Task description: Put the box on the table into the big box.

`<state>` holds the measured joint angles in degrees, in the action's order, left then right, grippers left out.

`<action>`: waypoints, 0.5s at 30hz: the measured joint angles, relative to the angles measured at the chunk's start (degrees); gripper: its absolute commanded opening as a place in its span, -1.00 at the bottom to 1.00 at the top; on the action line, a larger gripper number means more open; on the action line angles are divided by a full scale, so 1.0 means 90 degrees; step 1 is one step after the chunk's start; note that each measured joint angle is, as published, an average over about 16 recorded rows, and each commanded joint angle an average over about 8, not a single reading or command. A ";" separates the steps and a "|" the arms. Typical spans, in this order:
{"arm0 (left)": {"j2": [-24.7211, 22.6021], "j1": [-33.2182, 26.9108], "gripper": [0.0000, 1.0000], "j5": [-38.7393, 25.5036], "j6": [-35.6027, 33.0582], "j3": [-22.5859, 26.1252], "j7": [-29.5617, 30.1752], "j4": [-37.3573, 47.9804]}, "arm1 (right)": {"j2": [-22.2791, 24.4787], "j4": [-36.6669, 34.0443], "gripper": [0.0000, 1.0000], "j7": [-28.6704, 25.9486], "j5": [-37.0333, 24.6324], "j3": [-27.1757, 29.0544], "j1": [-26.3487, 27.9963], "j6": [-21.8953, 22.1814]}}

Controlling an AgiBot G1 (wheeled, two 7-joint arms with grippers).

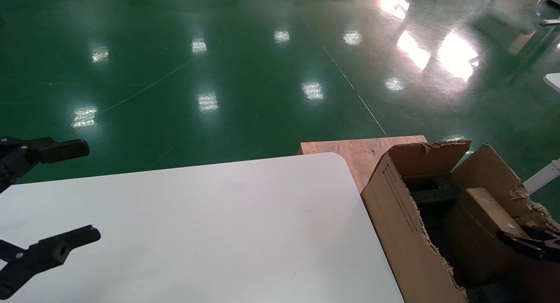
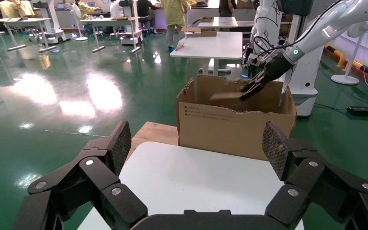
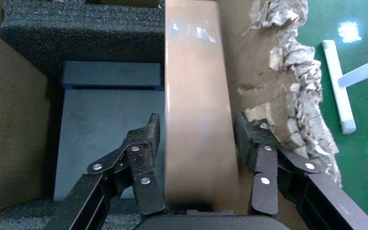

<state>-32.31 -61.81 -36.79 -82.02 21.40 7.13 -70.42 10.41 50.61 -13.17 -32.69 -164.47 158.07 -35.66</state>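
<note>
The small brown box [image 1: 485, 215] stands tilted inside the big box [image 1: 393, 215], a torn carton beside the table's right edge. My right gripper [image 1: 525, 244] reaches into the carton. In the right wrist view its fingers [image 3: 149, 136] straddle the small box [image 3: 196, 96] with a thin gap on each side, so my right gripper [image 3: 196, 129] is open around it. My left gripper [image 1: 92, 191] is open and empty over the left of the white table [image 1: 218, 228]. In the left wrist view my left gripper [image 2: 196, 146] faces the carton [image 2: 230, 127].
Black foam [image 3: 76, 28] lines the carton, with a dark grey slab [image 3: 105, 124] beside the small box. A light wooden board [image 1: 363, 152] lies under the carton behind the table's rounded corner. Green floor surrounds everything. A white stand leg [image 1: 542, 176] is to the carton's right.
</note>
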 measured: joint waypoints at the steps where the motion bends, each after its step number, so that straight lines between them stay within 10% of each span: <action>1: 0.0000 0.0000 1.00 0.0000 0.0000 0.0000 0.0000 0.0000 | 0.0000 0.0000 1.00 0.0000 0.0000 0.0001 -0.0003 -0.0002; 15: 0.0000 0.0000 1.00 0.0000 0.0000 0.0000 0.0000 0.0000 | -0.0081 0.0243 1.00 0.0166 -0.0022 0.0229 0.0036 0.0009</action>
<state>-32.31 -61.82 -36.79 -82.02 21.40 7.13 -70.42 9.68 52.80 -11.68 -32.89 -162.40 158.39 -35.58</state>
